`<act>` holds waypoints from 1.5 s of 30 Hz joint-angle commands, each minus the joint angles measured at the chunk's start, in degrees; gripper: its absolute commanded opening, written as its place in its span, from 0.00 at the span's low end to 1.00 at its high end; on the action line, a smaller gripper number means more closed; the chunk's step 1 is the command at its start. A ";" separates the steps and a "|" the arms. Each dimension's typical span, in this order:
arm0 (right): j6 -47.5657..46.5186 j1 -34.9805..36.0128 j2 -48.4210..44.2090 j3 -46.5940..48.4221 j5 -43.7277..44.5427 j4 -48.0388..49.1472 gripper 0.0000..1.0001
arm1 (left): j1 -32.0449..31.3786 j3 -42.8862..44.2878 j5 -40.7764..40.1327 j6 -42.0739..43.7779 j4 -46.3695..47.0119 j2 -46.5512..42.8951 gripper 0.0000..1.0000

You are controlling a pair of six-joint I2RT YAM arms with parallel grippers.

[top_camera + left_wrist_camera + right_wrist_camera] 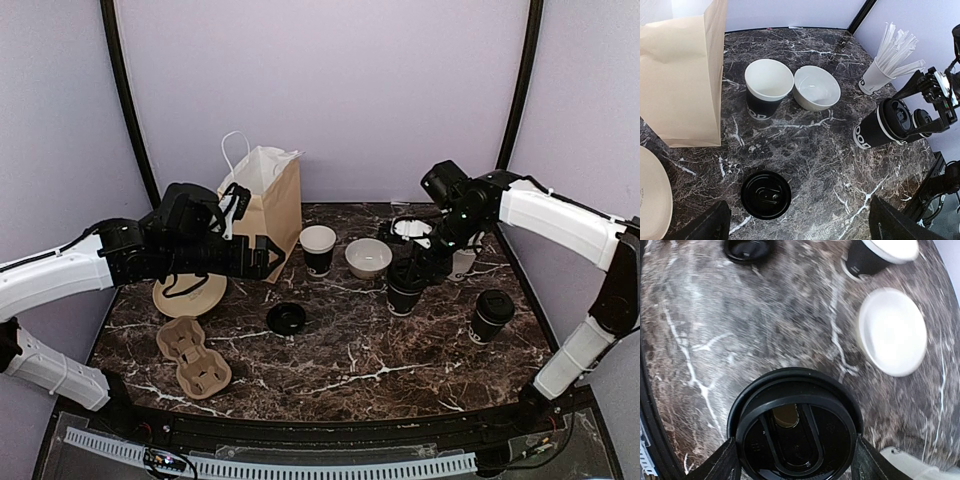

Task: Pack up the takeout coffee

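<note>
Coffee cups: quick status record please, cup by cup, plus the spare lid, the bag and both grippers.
lidded cup A: in right gripper, fingers on both sides of its lid
lidded cup B: standing free, right of cup A
open cup: no lid, beside white bowl
loose lid: flat on table, centre
paper bag: upright, back left
left gripper: open, empty

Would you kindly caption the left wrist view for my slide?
Right gripper grips a lidded coffee cup; open cup and loose lid wait.
</note>
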 commanded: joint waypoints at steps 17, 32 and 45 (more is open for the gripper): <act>7.68 -12.59 9.94 6.20 3.38 7.14 0.70 | 0.43 3.63 -1.30 2.38 -2.86 -0.56 0.98; 9.48 -13.10 9.92 11.05 -2.62 2.60 0.98 | 9.22 36.17 -16.30 13.77 -24.83 10.08 0.94; 12.25 -11.29 -2.54 10.13 -11.93 3.12 0.96 | 26.27 48.93 3.77 13.21 -26.73 26.78 0.89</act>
